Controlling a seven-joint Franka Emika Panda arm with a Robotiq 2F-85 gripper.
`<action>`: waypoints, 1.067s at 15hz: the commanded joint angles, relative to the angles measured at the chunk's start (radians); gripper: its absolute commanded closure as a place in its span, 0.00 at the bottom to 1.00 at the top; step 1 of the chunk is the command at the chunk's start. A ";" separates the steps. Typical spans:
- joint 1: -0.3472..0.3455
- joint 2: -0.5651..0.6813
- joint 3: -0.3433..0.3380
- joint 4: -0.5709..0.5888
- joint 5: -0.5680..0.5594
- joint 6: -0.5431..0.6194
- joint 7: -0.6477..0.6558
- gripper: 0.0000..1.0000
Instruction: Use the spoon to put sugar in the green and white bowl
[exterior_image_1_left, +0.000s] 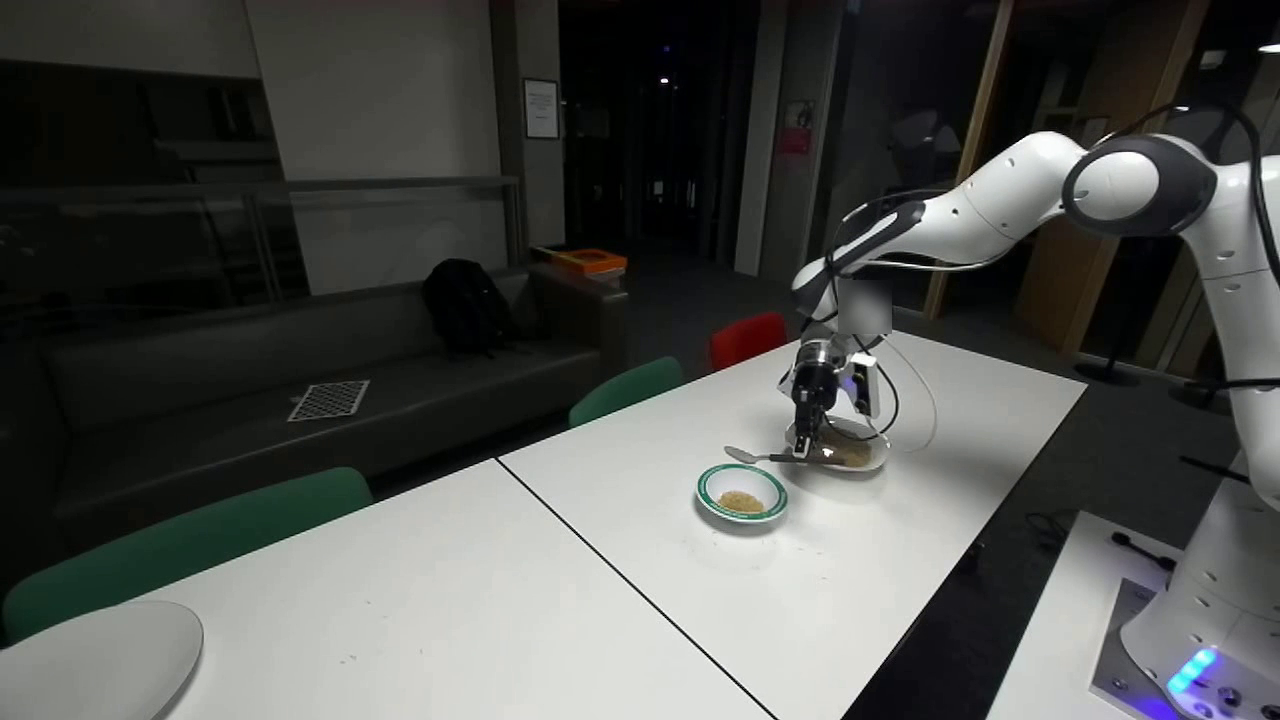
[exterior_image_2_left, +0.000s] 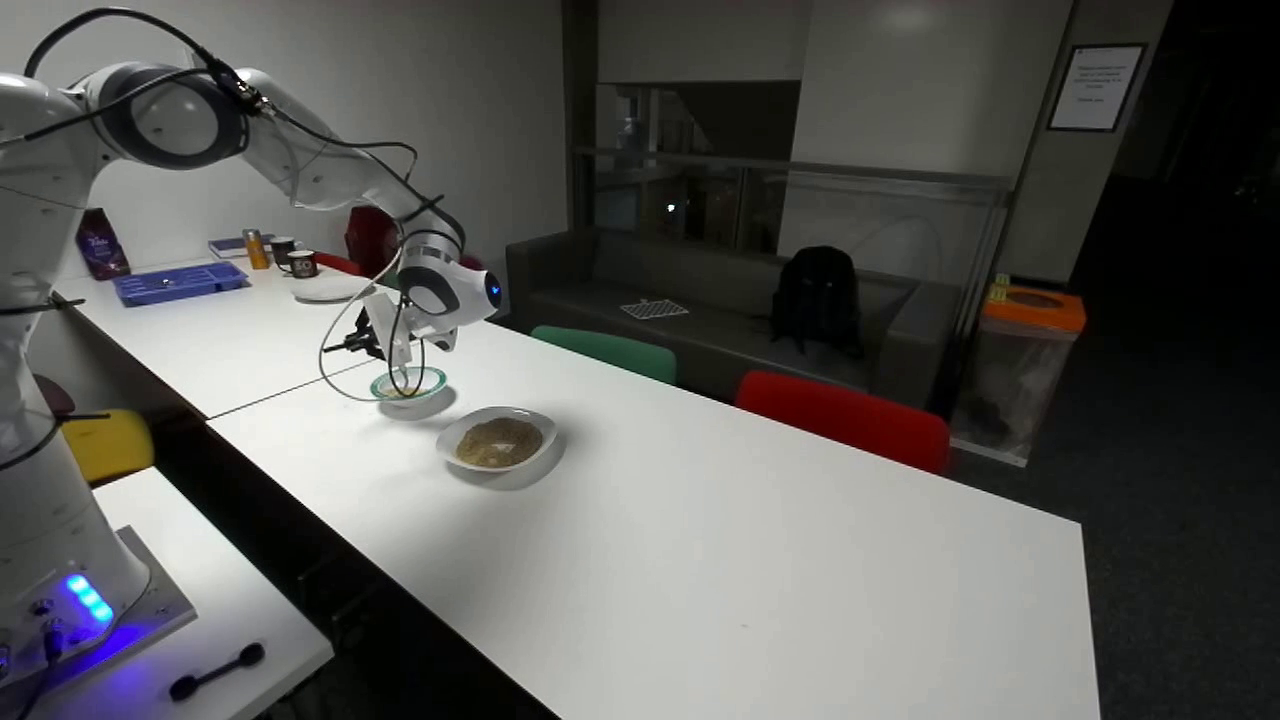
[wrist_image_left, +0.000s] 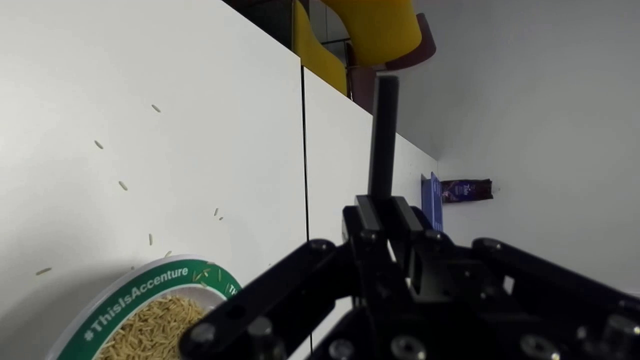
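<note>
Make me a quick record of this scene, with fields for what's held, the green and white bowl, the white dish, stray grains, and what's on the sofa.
Held: spoon, fingers shut on its dark handle
Spoon load: cannot be told
Green and white bowl: holds tan grains
White dish: holds a brownish heap
Stray grains: on the table near the bowl, a few on its rim
Sofa: black backpack, flat patterned sheet

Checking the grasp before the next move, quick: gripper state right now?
Gripper: closed, holding the spoon by its dark handle.
</note>
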 joint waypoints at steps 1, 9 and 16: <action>-0.035 0.049 0.001 0.074 0.026 -0.080 0.000 0.97; -0.027 0.042 -0.003 0.082 0.008 -0.049 0.004 0.97; -0.009 -0.031 -0.011 0.051 -0.022 0.005 0.001 0.97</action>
